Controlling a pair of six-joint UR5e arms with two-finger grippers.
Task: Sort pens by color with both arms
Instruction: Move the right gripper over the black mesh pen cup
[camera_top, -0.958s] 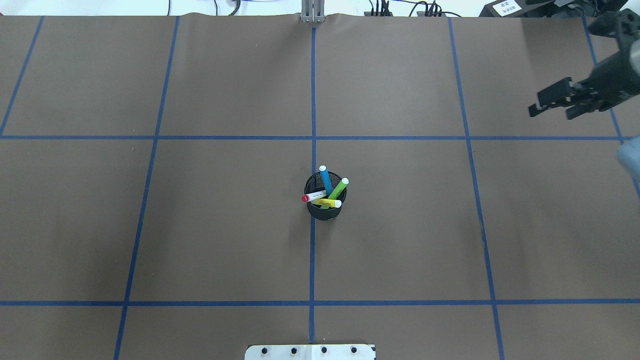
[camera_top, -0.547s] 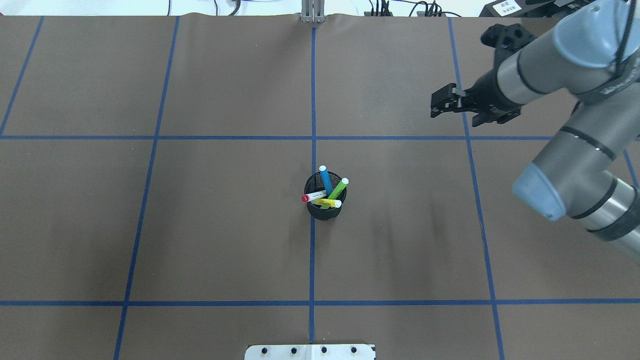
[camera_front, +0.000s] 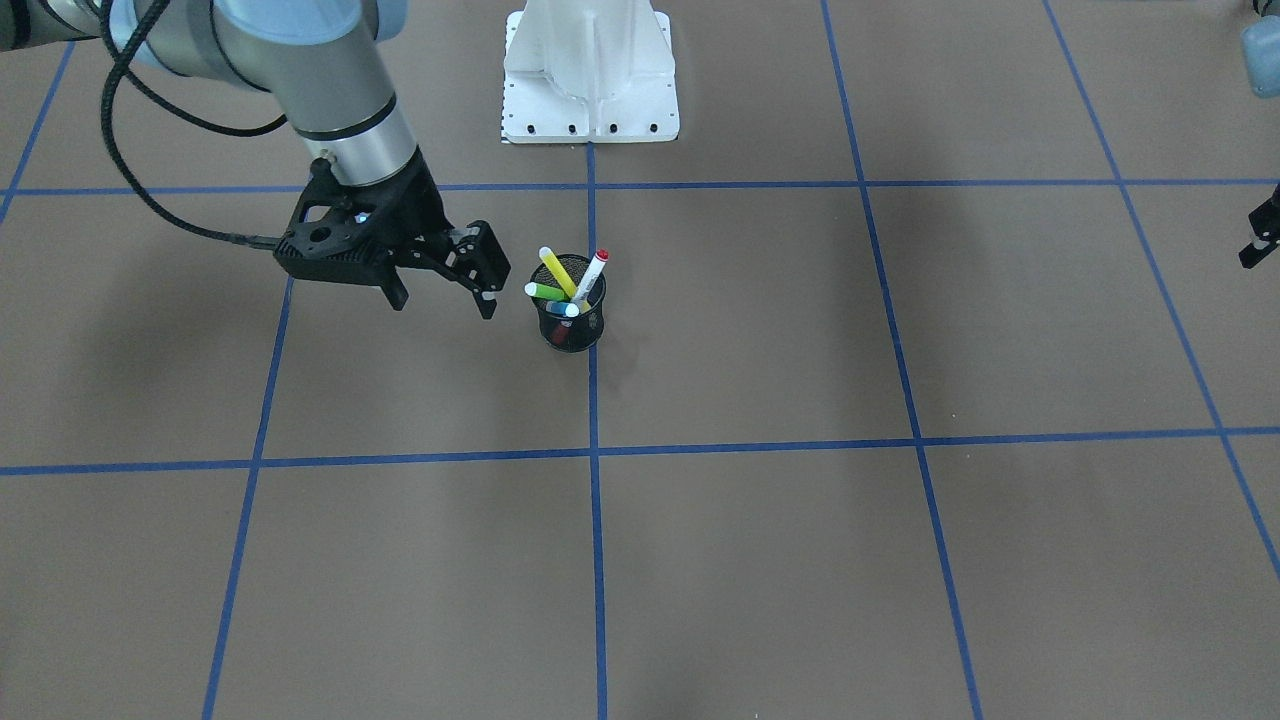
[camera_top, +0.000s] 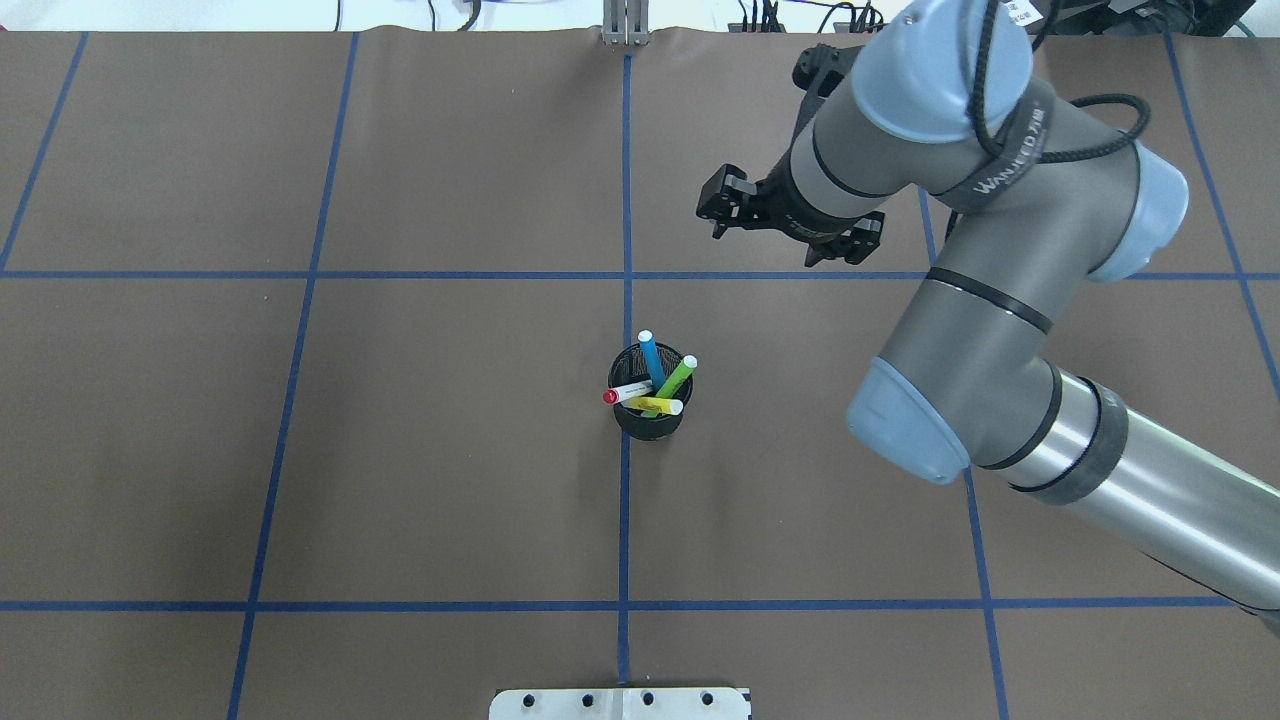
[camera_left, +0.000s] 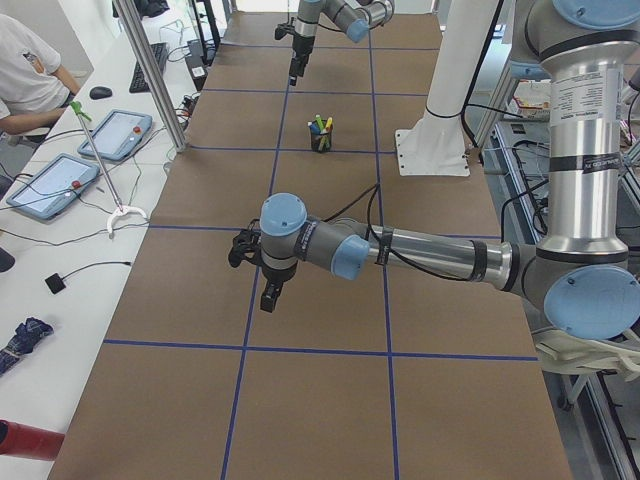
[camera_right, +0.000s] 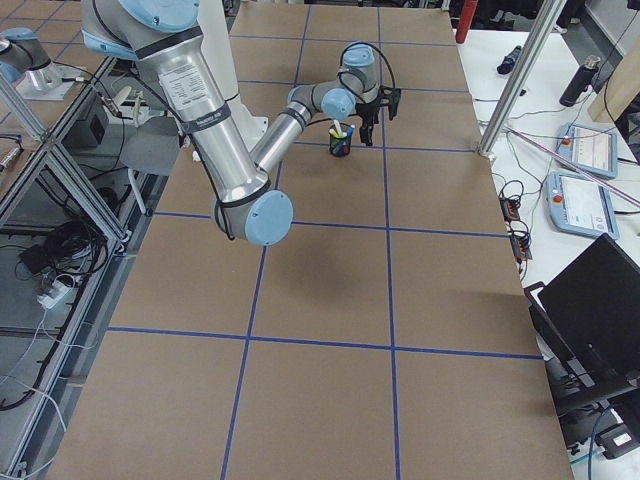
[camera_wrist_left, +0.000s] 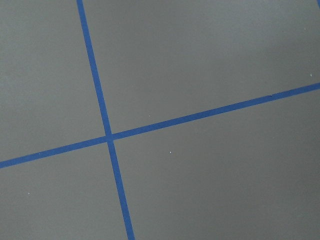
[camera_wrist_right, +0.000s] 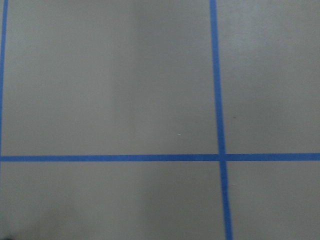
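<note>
Four pens stand in a black mesh cup (camera_top: 648, 420) at the table's middle: blue (camera_top: 652, 358), green (camera_top: 678, 377), yellow (camera_top: 655, 405) and a white one with red cap (camera_top: 628, 392). They also show in the front-facing view (camera_front: 556, 272). My right gripper (camera_top: 763, 245) is open and empty, above the table behind and to the right of the cup; in the front-facing view (camera_front: 443, 303) it hangs just beside the cup. My left gripper (camera_left: 265, 285) is far from the cup, only its edge in the front-facing view (camera_front: 1260, 235); it is open and empty.
The white pedestal base (camera_front: 590, 80) stands at the robot's side of the table. Blue tape lines (camera_top: 625, 520) divide the brown table into squares. An operator (camera_left: 30, 80) and tablets (camera_left: 115, 135) are beside the table's far edge.
My right arm has swept in from the right edge towards the middle, its open gripper now near the cup. The pens and cup have not moved.
</note>
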